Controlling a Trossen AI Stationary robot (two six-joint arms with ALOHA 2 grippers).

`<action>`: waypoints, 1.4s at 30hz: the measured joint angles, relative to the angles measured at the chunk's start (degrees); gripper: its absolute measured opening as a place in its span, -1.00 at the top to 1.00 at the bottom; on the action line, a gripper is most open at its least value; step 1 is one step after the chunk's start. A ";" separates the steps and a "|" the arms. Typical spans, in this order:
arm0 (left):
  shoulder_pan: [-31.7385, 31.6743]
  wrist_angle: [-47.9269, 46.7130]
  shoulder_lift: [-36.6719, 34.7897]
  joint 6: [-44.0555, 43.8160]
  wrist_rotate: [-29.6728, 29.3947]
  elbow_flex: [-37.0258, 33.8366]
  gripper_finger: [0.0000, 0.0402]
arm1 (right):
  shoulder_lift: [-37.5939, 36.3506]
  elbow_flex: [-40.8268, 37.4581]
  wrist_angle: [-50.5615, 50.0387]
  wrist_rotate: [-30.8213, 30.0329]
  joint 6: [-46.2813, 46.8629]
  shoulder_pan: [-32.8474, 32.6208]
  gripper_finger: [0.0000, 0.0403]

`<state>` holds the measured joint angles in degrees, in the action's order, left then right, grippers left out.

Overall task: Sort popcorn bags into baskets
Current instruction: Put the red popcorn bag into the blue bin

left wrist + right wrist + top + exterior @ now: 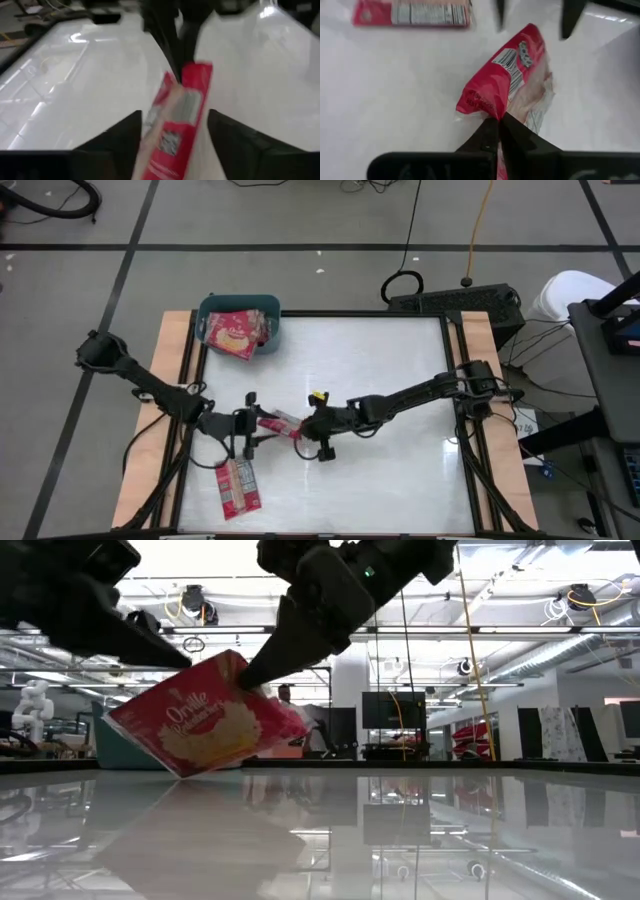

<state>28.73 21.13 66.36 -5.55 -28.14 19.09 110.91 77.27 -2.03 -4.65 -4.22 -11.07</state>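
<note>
Pinching shut on one end of a popcorn bag (507, 75), my right gripper (498, 131) is holding it tilted above the middle of the table (400, 470). On its red face I am reading "Orville" over a popcorn picture; the back is showing a barcode. My left gripper (172, 135) is facing it from the other side, fingers standing apart around the bag's far end without gripping. Both arms are reaching low toward the centre. Another bag (238, 486) is lying near the front edge, and more are sitting in the teal basket (268, 307) at the back left.
</note>
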 joint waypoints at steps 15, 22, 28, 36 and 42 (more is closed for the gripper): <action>-3.20 0.23 9.35 2.25 -2.97 0.04 -0.11 | -0.72 0.03 0.32 10.86 8.96 4.90 1.00; -4.74 -0.34 10.46 1.11 -3.09 0.04 0.82 | -0.74 0.03 -0.06 6.08 14.80 4.35 0.95; -5.34 -2.53 7.40 -5.11 -3.01 0.02 0.74 | -0.92 0.03 -5.19 -7.81 15.08 -0.02 0.59; -7.41 -6.81 -1.30 -7.14 1.53 0.02 0.82 | -1.00 0.01 -7.31 -22.15 15.57 -5.29 -0.12; -8.56 -6.43 -2.69 -7.49 6.96 0.04 0.76 | -1.00 -0.43 -0.75 -26.84 15.67 -5.98 -0.49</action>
<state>20.16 14.70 63.66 -13.04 -21.18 19.14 109.91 76.84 -2.78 -31.49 11.44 -17.05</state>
